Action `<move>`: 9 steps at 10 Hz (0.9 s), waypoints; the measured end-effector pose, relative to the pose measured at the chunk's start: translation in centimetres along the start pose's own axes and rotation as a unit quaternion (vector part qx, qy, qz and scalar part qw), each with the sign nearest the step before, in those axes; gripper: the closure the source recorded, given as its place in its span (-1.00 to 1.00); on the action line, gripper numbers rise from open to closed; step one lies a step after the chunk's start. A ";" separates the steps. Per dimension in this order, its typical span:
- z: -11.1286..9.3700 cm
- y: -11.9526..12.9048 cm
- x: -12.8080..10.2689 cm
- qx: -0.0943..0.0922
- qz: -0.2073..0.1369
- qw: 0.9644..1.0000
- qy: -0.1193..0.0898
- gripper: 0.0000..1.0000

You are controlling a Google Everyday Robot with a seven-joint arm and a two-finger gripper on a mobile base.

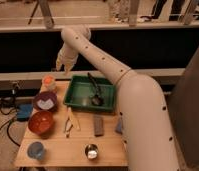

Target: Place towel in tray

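Note:
The towel [43,104], a small whitish folded cloth, lies inside the purple bowl [45,99] at the table's left side. The green tray [79,95] stands just right of that bowl at the back of the table. It holds a dark long-handled utensil [95,91]. My gripper [63,63] hangs in the air above the tray's back left corner, up and to the right of the bowl, well clear of the towel. My white arm [108,67] runs from the lower right up to it.
An orange bowl [41,123] sits in front of the purple one and an orange cup [49,80] behind it. A blue cup [36,149], a metal cup [91,150], a dark grey block [98,125] and tongs [69,121] lie on the wooden table [63,145]. My arm hides the table's right side.

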 end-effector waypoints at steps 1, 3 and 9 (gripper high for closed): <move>1.1 -0.8 -0.4 0.004 -0.009 1.000 -0.005 -0.60; 3.2 -1.3 -1.0 0.012 -0.017 1.000 -0.009 -0.60; 8.6 -1.1 -2.0 0.031 -0.011 0.999 -0.023 -0.45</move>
